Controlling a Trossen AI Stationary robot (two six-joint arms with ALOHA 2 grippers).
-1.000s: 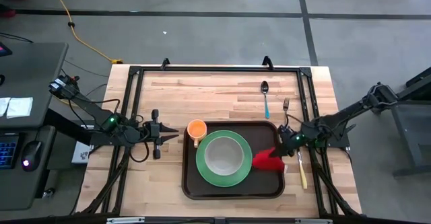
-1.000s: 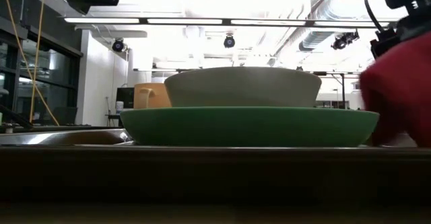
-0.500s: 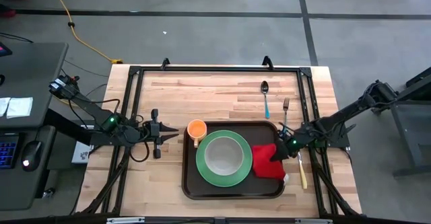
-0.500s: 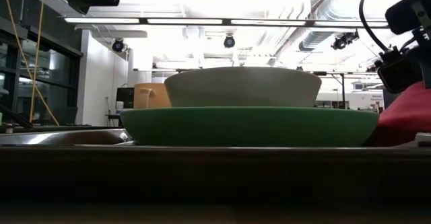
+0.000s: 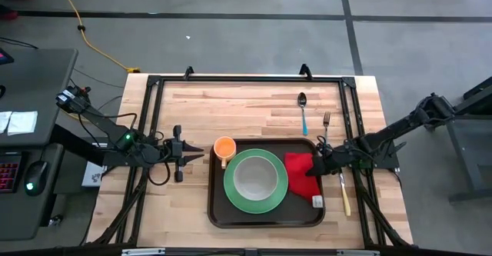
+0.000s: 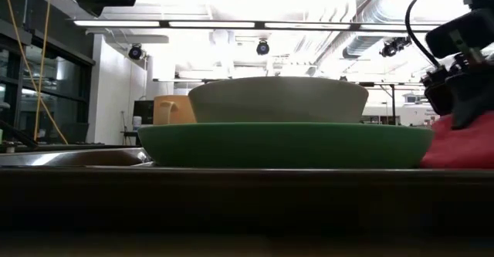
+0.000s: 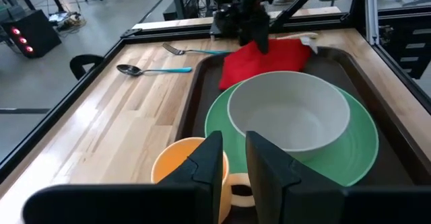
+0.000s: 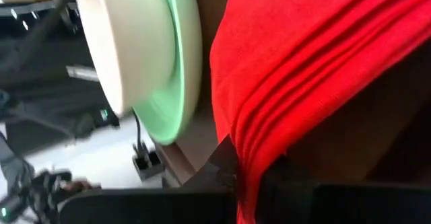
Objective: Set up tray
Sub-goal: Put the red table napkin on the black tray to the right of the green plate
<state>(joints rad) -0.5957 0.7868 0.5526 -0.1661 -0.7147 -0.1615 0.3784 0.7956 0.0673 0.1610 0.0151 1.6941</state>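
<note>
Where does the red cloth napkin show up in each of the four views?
High view: the red cloth napkin lies in the dark brown plastic tray, right of the round green plate.
Low view: at the right edge.
Left wrist view: beyond the plate, upper middle.
Right wrist view: fills the picture's right, pinched in the right gripper.
Shared landmark: the green plate.

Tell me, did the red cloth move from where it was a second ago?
Yes. The red cloth, pinched by the right gripper, was hanging above the tray's right part. Now it's spread flatter on the tray, beside the green plate.
</note>
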